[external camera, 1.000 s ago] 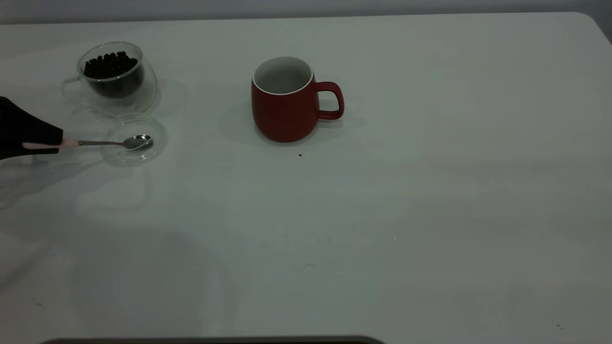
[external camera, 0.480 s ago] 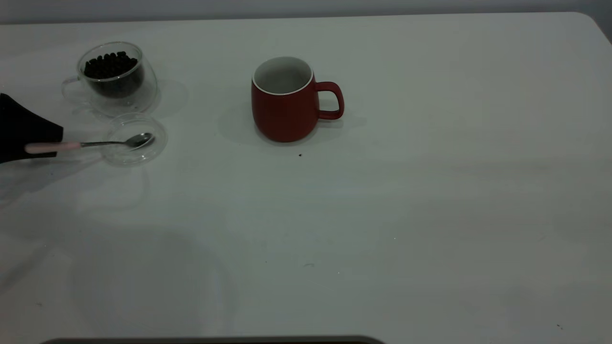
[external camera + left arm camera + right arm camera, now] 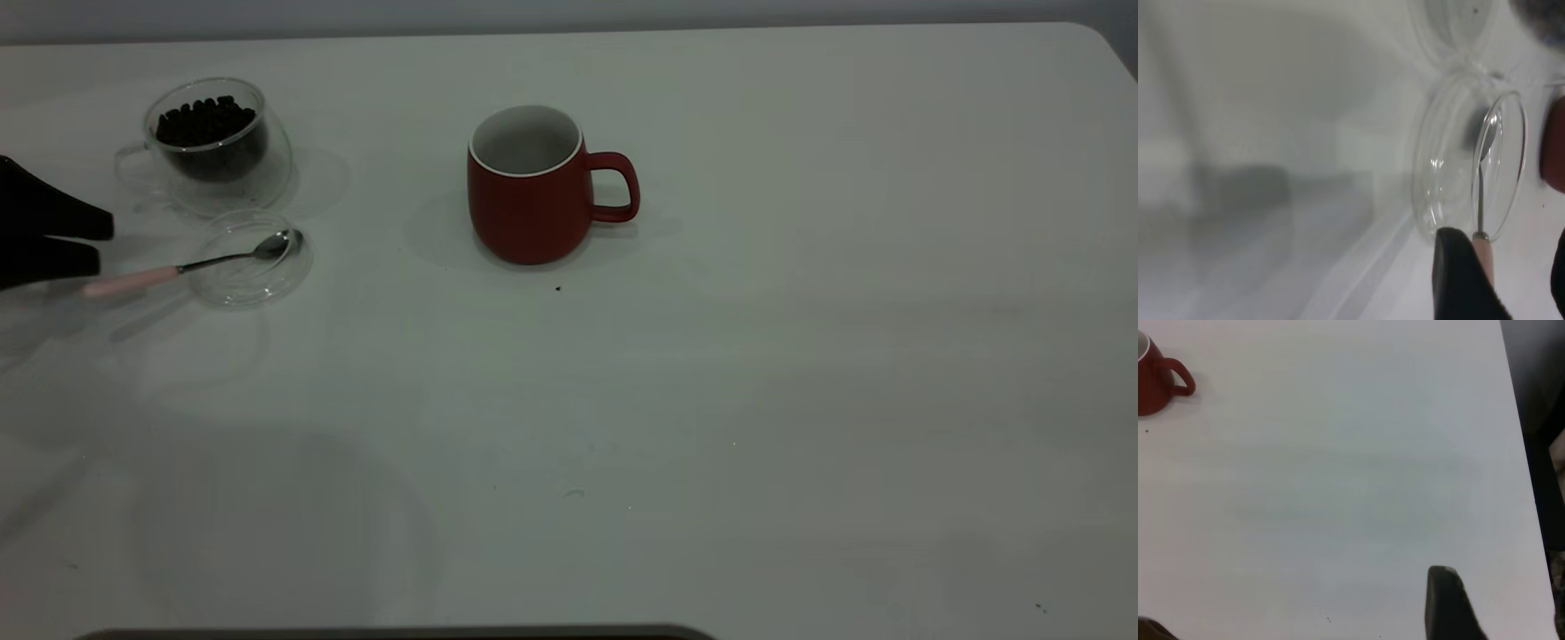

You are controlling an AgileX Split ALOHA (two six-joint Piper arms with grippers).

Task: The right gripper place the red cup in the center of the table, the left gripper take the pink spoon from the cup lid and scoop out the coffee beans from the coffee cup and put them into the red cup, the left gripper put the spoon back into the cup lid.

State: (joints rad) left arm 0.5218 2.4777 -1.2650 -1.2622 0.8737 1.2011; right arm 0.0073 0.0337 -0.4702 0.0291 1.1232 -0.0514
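The red cup (image 3: 529,209) stands upright near the middle of the table (image 3: 711,400), handle to the right; the right wrist view catches it far off (image 3: 1155,380). The coffee cup (image 3: 218,147) with coffee beans (image 3: 204,120) stands at the back left. Just in front lies the cup lid (image 3: 253,286). The pink spoon (image 3: 191,264) slants across it, bowl over the lid's far rim, pink handle sticking out left. My left gripper (image 3: 105,243) is open at the left edge. The handle (image 3: 1485,257) lies against one finger (image 3: 1458,273), the other stands well apart. My right gripper (image 3: 1448,607) hangs over bare table near the right edge.
The table's right edge (image 3: 1521,453) drops to a dark floor. A small dark speck (image 3: 558,288) lies just in front of the red cup. A dark strip (image 3: 400,633) runs along the near edge.
The left gripper's fingers have parted. The spoon has swung: its bowl moved toward the lid's far rim and its handle end toward the front.
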